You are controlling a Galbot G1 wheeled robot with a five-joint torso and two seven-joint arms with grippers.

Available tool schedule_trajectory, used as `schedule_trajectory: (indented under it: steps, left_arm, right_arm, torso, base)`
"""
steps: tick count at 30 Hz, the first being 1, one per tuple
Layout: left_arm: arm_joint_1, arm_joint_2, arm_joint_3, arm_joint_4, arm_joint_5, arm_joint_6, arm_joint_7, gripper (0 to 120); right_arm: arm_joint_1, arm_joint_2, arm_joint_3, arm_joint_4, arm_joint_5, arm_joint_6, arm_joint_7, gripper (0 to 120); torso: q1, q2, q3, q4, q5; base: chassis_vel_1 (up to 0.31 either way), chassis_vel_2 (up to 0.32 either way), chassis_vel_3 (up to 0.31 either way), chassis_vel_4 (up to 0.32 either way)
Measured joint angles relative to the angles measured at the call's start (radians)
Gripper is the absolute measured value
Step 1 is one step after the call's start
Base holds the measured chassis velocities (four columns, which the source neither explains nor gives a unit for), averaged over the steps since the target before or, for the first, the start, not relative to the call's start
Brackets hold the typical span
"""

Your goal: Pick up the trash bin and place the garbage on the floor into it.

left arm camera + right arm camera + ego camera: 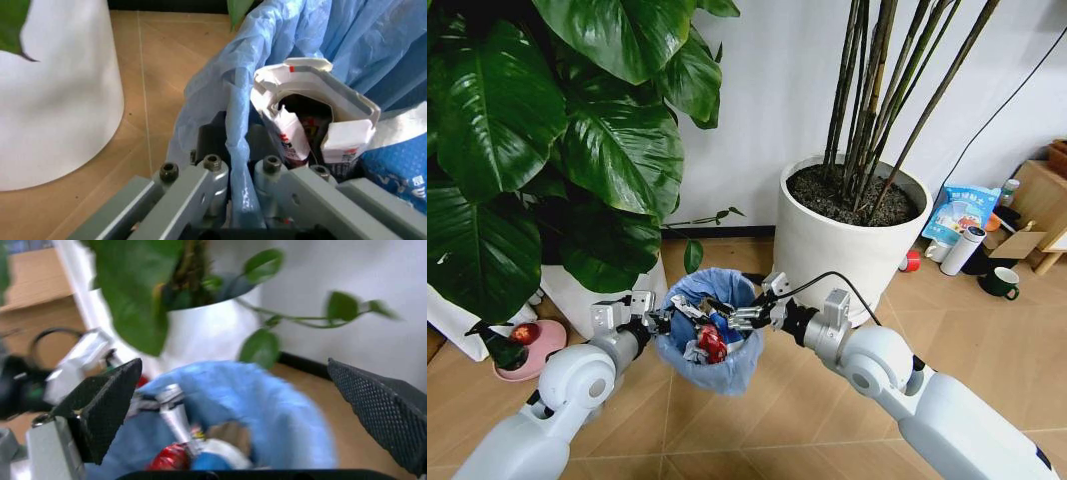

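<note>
Left gripper [659, 322] clamped on rim of small round blue-bagged trash bin [727, 372]; right gripper [749, 318] spread wide above. Keep bin level; release litter centrally.

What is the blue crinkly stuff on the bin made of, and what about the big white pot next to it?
The liner of the trash bin looks like thin, soft plastic film: it wrinkles, drapes over the rim and is slightly see-through. The white pot looks hard, smooth and faintly glossy, probably glazed ceramic or plastic; I can't tell which.
</note>
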Motion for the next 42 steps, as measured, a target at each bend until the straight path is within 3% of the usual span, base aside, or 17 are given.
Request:
schedule_trajectory:
  steps: [9, 14, 18, 31, 42]
  left_arm:
    - [0.040, -0.019, -0.035, -0.019, 0.029, -0.002, 0.005, 0]
    - [0.059, -0.025, -0.049, -0.028, 0.039, -0.005, 0.005, 0]
    - [0.091, -0.034, -0.070, -0.048, 0.044, -0.010, -0.009, 0]
    - [0.088, -0.038, -0.074, -0.055, 0.047, -0.012, -0.018, 0]
    - [0.091, -0.039, -0.077, -0.060, 0.047, -0.013, -0.020, 0]
  right_arm:
    - [-0.152, -0.001, 0.160, 0.068, -0.069, 0.014, 0.074, 100]
    - [-0.344, 0.011, 0.289, 0.127, -0.155, 0.024, 0.056, 100]
    - [-0.384, 0.034, 0.316, 0.131, -0.172, 0.026, 0.057, 100]
    - [-0.619, 0.141, 0.544, 0.132, -0.286, 0.091, -0.030, 100]
    - [-0.689, 0.194, 0.651, 0.098, -0.305, 0.135, -0.082, 100]
  torso:
    - [0.000, 0.000, 0.000, 0.0001, 0.0001]
    - [0.000, 0.000, 0.000, -0.0010, -0.0002]
    - [0.000, 0.000, 0.000, 0.0006, 0.0004]
    - [0.000, 0.000, 0.000, 0.0000, 0.0000]
    - [0.000, 0.000, 0.000, 0.0000, 0.0000]
  base:
    - [0.000, 0.000, 0.000, 0.000]
    - [0.000, 0.000, 0.000, 0.000]
    - [0.000, 0.000, 0.000, 0.000]
    - [0.000, 0.000, 0.000, 0.000]
    - [0.000, 0.000, 0.000, 0.000]
